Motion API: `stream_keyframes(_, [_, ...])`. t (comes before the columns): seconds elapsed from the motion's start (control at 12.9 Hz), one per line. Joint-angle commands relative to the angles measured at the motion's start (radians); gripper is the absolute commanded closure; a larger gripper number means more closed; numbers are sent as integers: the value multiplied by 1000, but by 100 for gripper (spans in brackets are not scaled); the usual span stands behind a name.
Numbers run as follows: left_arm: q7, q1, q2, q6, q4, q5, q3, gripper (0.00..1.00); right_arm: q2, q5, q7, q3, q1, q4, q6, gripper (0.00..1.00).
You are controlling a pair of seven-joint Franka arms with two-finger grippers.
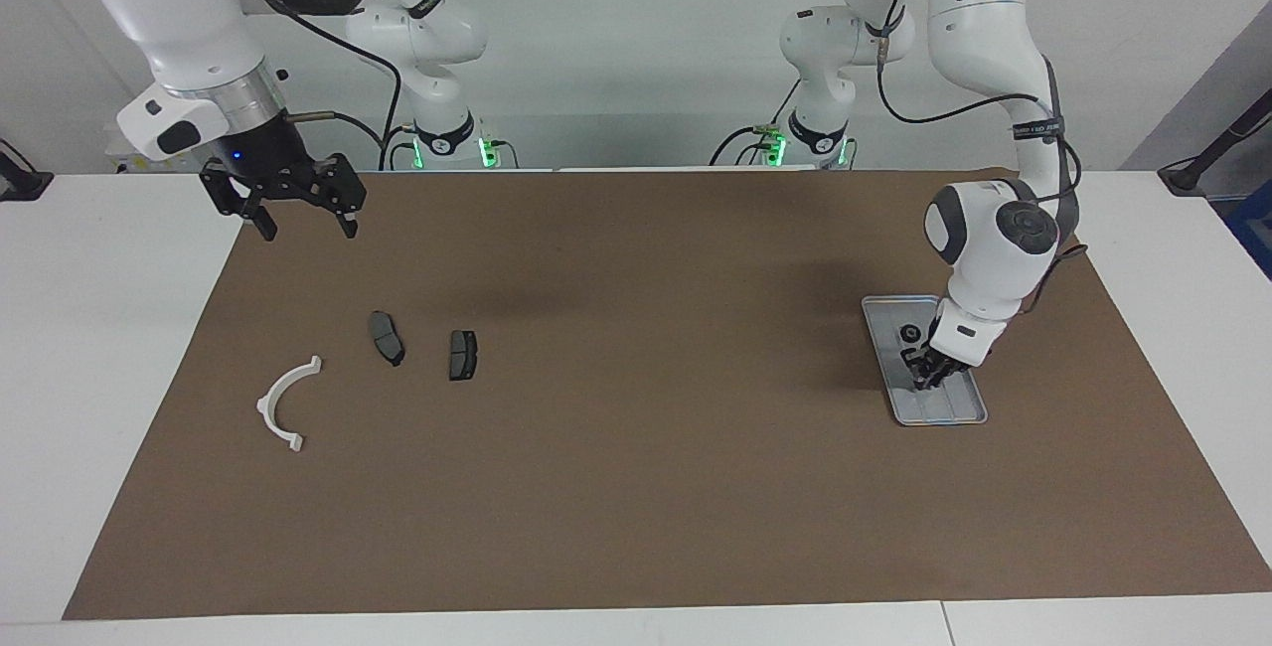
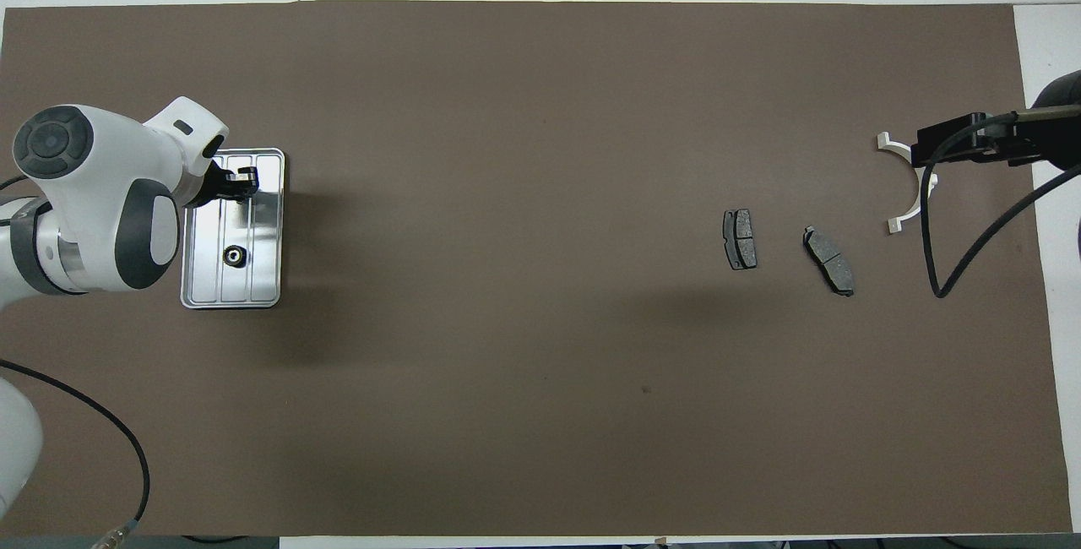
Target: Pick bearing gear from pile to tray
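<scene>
The silver tray (image 1: pixel 969 413) (image 2: pixel 190 296) lies toward the left arm's end of the table. One black bearing gear (image 1: pixel 909 334) (image 2: pixel 234 256) rests in it. My left gripper (image 1: pixel 924 380) (image 2: pixel 246 175) is down inside the tray, shut on a second small black bearing gear, over the end of the tray farther from the robots. What is left of the pile lies toward the right arm's end: a white half-ring bracket (image 1: pixel 283 403) (image 2: pixel 910 204) and two dark brake pads (image 1: pixel 387 338) (image 1: pixel 463 355). My right gripper (image 1: pixel 303 221) (image 2: pixel 926 150) hangs open above the mat.
A brown mat (image 1: pixel 636 487) covers most of the white table. The right arm's black cable (image 2: pixel 954 253) droops over the mat beside the bracket. The left arm's wrist (image 2: pixel 101 194) overhangs the tray's edge.
</scene>
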Motion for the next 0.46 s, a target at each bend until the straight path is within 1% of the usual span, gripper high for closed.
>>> stream_keyframes(0.0, [28, 26, -6, 57, -44, 2, -6, 100, -11, -4, -14, 8, -10, -18, 10, 0])
stream_keyframes(0.23, [28, 26, -3, 67, -46, 2, -6, 100, -11, -4, -16, 8, -8, -18, 10, 0])
stream_keyframes(0.39, [27, 27, -3, 61, -44, 2, -6, 1, -11, -4, -14, 8, -10, -18, 8, 0])
